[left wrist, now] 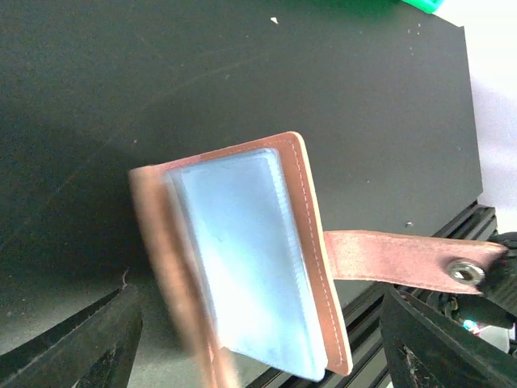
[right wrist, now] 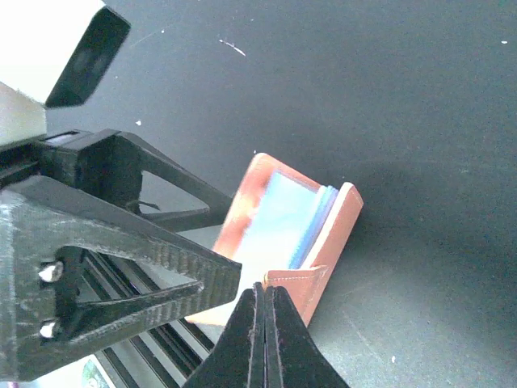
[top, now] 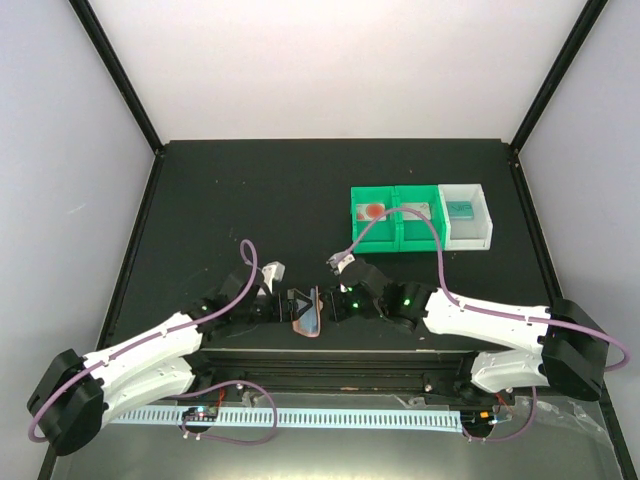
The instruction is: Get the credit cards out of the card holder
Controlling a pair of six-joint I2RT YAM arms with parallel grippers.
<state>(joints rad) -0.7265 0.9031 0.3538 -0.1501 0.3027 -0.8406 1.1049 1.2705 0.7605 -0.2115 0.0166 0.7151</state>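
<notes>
**Card holder hung by its tab, left jaws wide around it**

Dark table [top: 250, 190] under everything. Toward its far right corner, side by side and well apart from the work: green bin [top: 395, 238] and white bin [top: 470, 240]. In the green bin's left compartment, a whitish piece with a reddish mark, likely one of the credit cards [top: 372, 210]; too small to be sure.

At the middle of the near edge, between the two arms: card holder [left wrist: 311, 242], half open and seemingly raised off the surface. Pale blue-grey pockets [left wrist: 242, 259] turned toward the left wrist camera.

Right gripper [right wrist: 263, 293]: pinched tight on the snap tab [left wrist: 404, 259], close to its stud [left wrist: 463, 271]. Left gripper [left wrist: 260, 295]: spread wide, one finger either side of the holder, touching neither flap as far as can be seen.

No card edge to be told apart from the pockets; nothing sticking out to grab.

Risks from here:
- Swinging or twisting of the holder on contact, with only the thin tab as support.
- Tab slipping from the pinch under a pull, then a drop over the near edge onto the rails.
- Closing on a whole flap or pocket stack instead of a single card.
- Several cards dragged out together.
</notes>
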